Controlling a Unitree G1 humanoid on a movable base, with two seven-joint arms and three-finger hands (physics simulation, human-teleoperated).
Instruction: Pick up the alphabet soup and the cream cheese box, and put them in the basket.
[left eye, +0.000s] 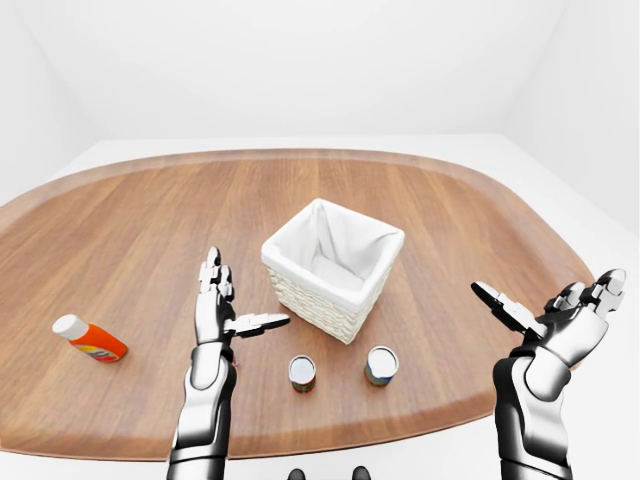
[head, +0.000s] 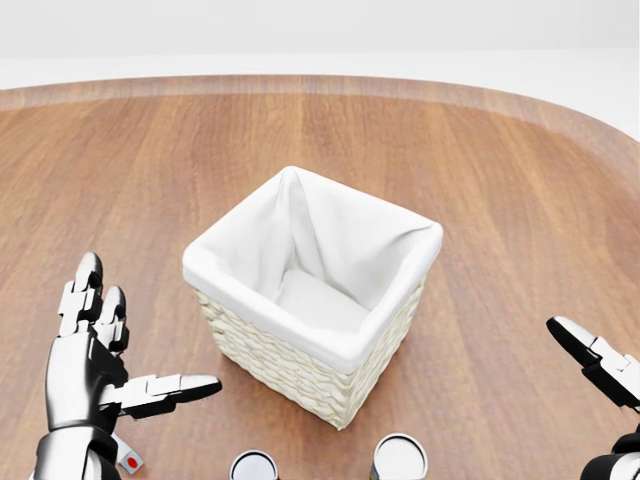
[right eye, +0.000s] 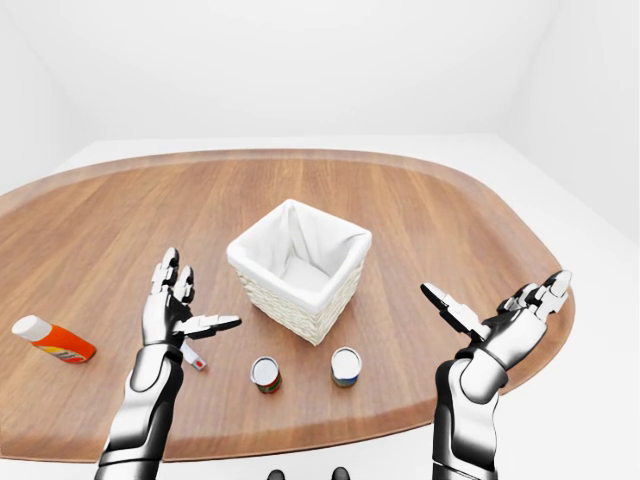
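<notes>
A wooden counter (left eye: 120, 230) fills the left-eye view. The white-lined basket (left eye: 332, 265) sits at center. Both hands, left hand (left eye: 215, 310) and right hand (left eye: 565, 325), hover with fingers apart, empty. Two cans, alphabet soup (left eye: 380, 365) and red can (left eye: 302, 373), stand below the basket. An orange bottle (left eye: 88, 338) lies at left.

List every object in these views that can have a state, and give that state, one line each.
basket: upright on the table, open, white-lined, nothing visible inside
red-labelled can: upright, on the table
blue-labelled can: upright, on the table
orange bottle: lying on its side
left hand: open, holding nothing
right hand: open, holding nothing
</notes>
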